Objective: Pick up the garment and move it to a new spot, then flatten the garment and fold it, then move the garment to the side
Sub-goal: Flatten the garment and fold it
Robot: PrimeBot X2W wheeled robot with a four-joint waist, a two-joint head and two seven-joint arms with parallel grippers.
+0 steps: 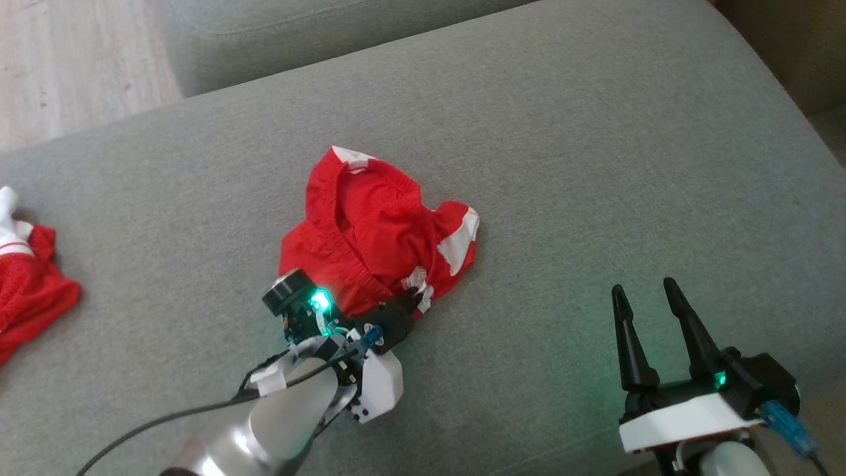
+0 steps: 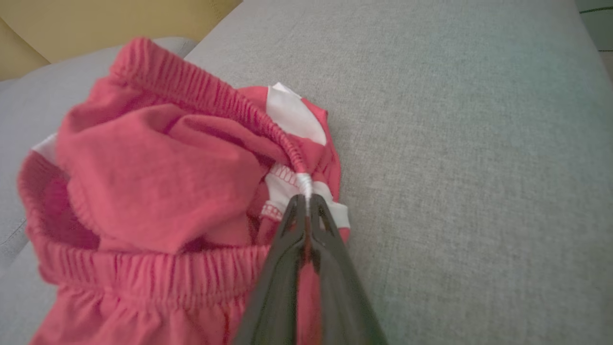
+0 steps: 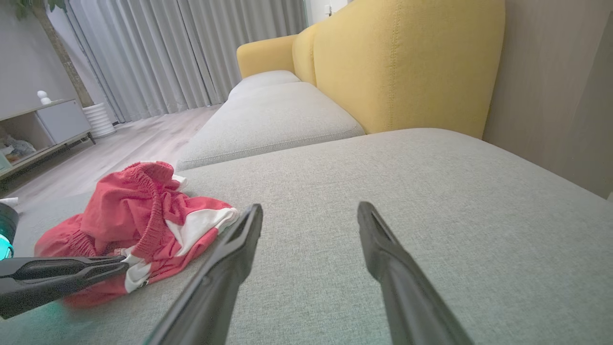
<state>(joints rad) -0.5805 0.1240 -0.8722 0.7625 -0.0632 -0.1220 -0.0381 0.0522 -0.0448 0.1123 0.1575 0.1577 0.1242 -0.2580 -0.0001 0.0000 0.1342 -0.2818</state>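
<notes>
**Left gripper pinched on the waistband, garment not yet lifted**

Head view: the red garment (image 1: 370, 231) with white panels lies crumpled near the middle of the grey sofa cushion (image 1: 595, 165). The left gripper (image 1: 415, 295) sits at its near edge with its tips in the cloth. The right gripper (image 1: 644, 285) hovers well apart to the right, fingers spread wide and empty. A second red garment (image 1: 26, 284) lies at the far left.

Left wrist view: the left gripper (image 2: 305, 199) is pressed together on a small bunch of elastic waistband where it meets a white panel. The garment (image 2: 158, 177) rests heaped on the cushion.

Right wrist view: the right gripper (image 3: 310, 207) stands wide over bare cushion, with the garment (image 3: 143, 215) off to its left and the left gripper (image 3: 125, 261) touching it.

The cloth looks light, limp and soft, so it should drape and unfurl when raised. The gathered waistband is probably the thickest, least slippery hold, though so thin a pinch may slip.
</notes>
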